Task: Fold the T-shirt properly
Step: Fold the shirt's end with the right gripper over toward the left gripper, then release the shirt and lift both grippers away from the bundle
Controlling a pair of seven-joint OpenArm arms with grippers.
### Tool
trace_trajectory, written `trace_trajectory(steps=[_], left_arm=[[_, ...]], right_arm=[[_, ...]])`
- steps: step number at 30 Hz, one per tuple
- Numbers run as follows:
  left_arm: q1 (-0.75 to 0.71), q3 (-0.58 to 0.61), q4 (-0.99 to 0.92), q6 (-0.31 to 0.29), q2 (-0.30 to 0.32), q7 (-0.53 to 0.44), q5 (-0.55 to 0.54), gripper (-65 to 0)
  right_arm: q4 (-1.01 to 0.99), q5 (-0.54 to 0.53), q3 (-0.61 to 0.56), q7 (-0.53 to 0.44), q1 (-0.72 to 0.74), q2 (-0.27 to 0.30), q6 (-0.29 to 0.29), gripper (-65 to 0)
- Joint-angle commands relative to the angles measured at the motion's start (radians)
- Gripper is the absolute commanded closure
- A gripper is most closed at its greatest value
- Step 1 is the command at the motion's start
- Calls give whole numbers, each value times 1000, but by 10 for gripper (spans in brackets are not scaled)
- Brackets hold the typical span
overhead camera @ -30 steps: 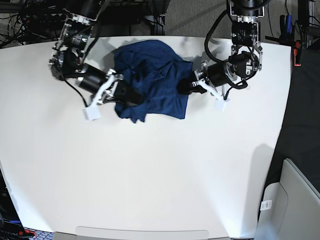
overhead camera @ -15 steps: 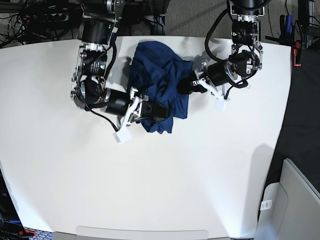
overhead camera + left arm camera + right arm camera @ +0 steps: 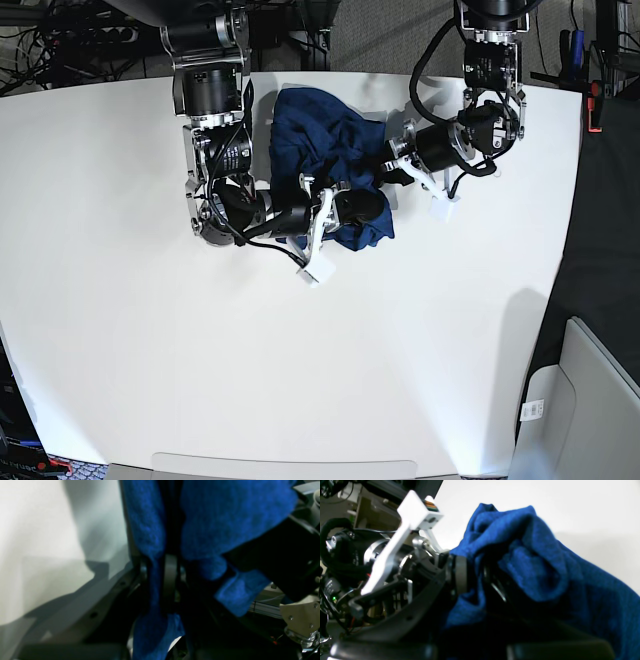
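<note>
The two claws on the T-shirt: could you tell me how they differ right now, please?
In the base view the right claw reaches in from the left and grips the T-shirt at its near edge; the left claw comes from the right and grips the far-right edge. Both are closed on bunched fabric.

Lighting: bright and even over my white table [image 3: 150,330], with short soft shadows beside my arms. Base view: sharp, table edges bowed near the frame borders. Wrist views: soft and blurred, the T-shirt [image 3: 545,562] an oversaturated blue, my near hardware below it lost in dark, the table behind it washed pale.
</note>
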State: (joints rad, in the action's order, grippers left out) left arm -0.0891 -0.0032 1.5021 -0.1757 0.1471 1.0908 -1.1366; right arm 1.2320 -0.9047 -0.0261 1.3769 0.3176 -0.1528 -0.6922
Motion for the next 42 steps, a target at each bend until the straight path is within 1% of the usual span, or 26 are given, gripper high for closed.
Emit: trace_trajectory(steps=[1, 2, 3, 4, 7, 9, 10, 12, 14, 18, 20, 23, 26, 29, 31, 34, 36, 37, 40, 42], left_arm=[[7, -5, 13, 2, 6, 2, -13, -16], [7, -5, 15, 2, 7, 2, -13, -30], [7, -5, 16, 2, 13, 2, -15, -50], [7, -5, 16, 2, 16, 4, -16, -71], [7, -7, 16, 3, 19, 25, -16, -117], [7, -7, 18, 3, 19, 35, -16, -131], [9, -7, 18, 3, 19, 35, -16, -132], [9, -21, 18, 3, 21, 35, -16, -135], [9, -70, 18, 3, 21, 47, -16, -135], [10, -172, 41, 3, 21, 70, -15, -135], [10, -220, 70, 3, 21, 82, -15, -135], [10, -274, 107, 3, 21, 98, -13, -135], [10, -309, 128, 3, 24, 98, -13, -135], [2, -304, 140, 3, 64, 98, -18, -134], [-11, -307, 183, 3, 69, 116, -18, -134], [-34, -303, 286, 3, 64, 162, -18, -134], [-36, -297, 345, 3, 52, 185, -18, -134], [-41, -275, 360, 3, 47, 193, -15, -134], [-62, -197, 374, 3, 72, 187, -13, -134], [-62, -131, 380, 3, 84, 185, -12, -136]], right_arm=[[38, -14, -2, -12, 22, -4, -6, -11], [55, -14, -2, -12, 21, -4, -6, -26], [76, -14, -2, -12, 19, -4, -6, -58], [98, -14, -1, -12, 18, -4, -6, -109], [131, -14, -1, -12, 16, -4, -6, -300], [137, -18, 1, -12, 13, -4, -6, -380], [145, -20, 1, -12, 8, -4, -6, -405], [168, -20, 1, -12, 4, -4, -6, -409], [190, -21, 5, -12, -4, -4, -6, -409], [202, -23, 71, -9, -21, -4, -6, -409], [208, -46, 116, -8, -28, -4, -6, -409], [208, -115, 157, -6, -34, -1, -6, -409], [208, -138, 219, -6, -45, 54, -6, -409], [239, -141, 268, -6, -58, 106, -6, -409], [269, -135, 282, -6, -68, 149, -6, -409], [277, -135, 282, -6, -84, 198, -6, -409], [279, -136, 277, -4, -91, 212, -6, -409], [279, -136, 277, -4, -99, 213, -6, -409], [279, -135, 275, -4, -110, 216, -6, -409], [279, -135, 275, -4, -111, 230, -6, -409]])
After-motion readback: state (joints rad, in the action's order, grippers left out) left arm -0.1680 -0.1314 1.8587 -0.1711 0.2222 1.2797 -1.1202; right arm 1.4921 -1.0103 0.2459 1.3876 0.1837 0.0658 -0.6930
